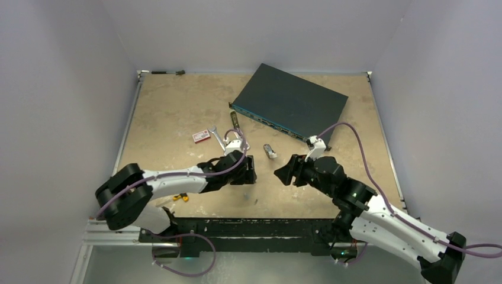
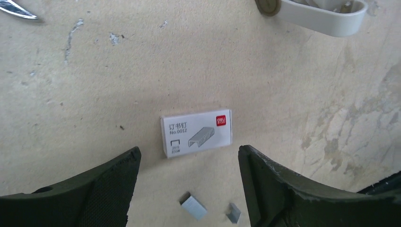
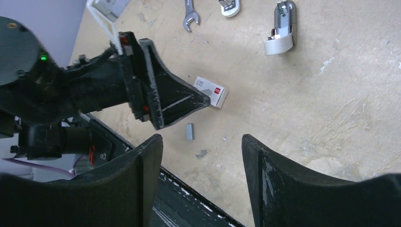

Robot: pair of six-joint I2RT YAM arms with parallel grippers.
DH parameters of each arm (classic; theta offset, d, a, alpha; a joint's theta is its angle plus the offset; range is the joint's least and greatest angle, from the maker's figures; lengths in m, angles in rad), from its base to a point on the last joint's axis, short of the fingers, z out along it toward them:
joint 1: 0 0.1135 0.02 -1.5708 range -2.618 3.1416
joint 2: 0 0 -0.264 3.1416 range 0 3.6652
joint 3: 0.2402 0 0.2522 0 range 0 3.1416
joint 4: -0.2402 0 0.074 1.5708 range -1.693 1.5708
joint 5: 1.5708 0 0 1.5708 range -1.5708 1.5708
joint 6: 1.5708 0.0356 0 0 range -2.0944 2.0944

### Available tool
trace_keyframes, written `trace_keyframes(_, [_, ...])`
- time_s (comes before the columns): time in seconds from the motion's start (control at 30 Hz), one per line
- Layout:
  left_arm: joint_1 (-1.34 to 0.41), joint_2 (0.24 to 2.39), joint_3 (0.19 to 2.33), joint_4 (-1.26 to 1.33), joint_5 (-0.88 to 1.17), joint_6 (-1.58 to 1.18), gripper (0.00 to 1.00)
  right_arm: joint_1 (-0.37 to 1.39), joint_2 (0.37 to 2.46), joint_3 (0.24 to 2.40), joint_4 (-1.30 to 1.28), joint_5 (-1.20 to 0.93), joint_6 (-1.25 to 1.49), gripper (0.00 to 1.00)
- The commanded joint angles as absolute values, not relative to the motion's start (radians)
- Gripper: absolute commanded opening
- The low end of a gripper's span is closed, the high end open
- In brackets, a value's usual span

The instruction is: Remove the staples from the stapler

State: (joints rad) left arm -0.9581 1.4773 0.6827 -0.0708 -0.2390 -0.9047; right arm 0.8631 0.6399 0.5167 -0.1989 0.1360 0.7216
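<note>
One table (image 1: 171, 100). One stapler (image 3: 282, 26) lies mid-table with its metal channel facing up. It sits between the two arms and a little farther from the near edge than their fingers, and nothing touches it.

Left gripper (image 2: 189, 150): jaws wide apart, holding nothing, tips low over the table toward the near edge. Two loose staple strips (image 2: 194, 208) (image 2: 233, 213) lie on the table between its fingers, apart from each other.

One white staple box (image 2: 196, 132) with a red logo lies flat just beyond the strips. In the top view it is hidden under the left gripper. A second small red-and-white box (image 1: 201, 136) lies toward the left edge, just beside one silver wrench (image 3: 190, 14).

Right gripper (image 3: 202, 138): jaws apart, empty, hanging right of the stapler and well clear of it.

One dark network switch (image 1: 290, 103) sits at the far right corner, set at an angle.
</note>
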Motion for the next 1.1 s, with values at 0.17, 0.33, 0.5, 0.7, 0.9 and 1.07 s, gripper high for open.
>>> trace_keyframes(0.17, [-0.959,1.032,0.517,-0.055,-0.299,-0.924,0.76,0.864,0.662,0.435,0.136,-0.062,0.584,0.63])
trace_keyframes(0.33, [-0.769,0.829,0.366,-0.020,-0.120,-0.977,0.78,0.891,0.824,0.500,0.184,-0.165,0.426,0.63])
trace_keyframes(0.5, [-0.510,0.704,0.252,0.101,0.213,-0.969,0.78,0.928,0.879,0.547,0.257,-0.172,0.169,0.65])
trace_keyframes(0.7, [-0.499,0.684,0.264,0.152,0.243,-0.898,0.77,0.933,0.994,0.577,0.306,-0.234,-0.087,0.68])
trace_keyframes(0.9, [-0.499,0.731,0.195,0.353,0.266,-0.934,0.77,0.938,1.117,0.633,0.275,-0.261,-0.275,0.70])
trace_keyframes(1.07, [-0.499,0.776,0.166,0.439,0.290,-0.933,0.76,0.938,1.236,0.740,0.066,-0.245,-0.512,0.69])
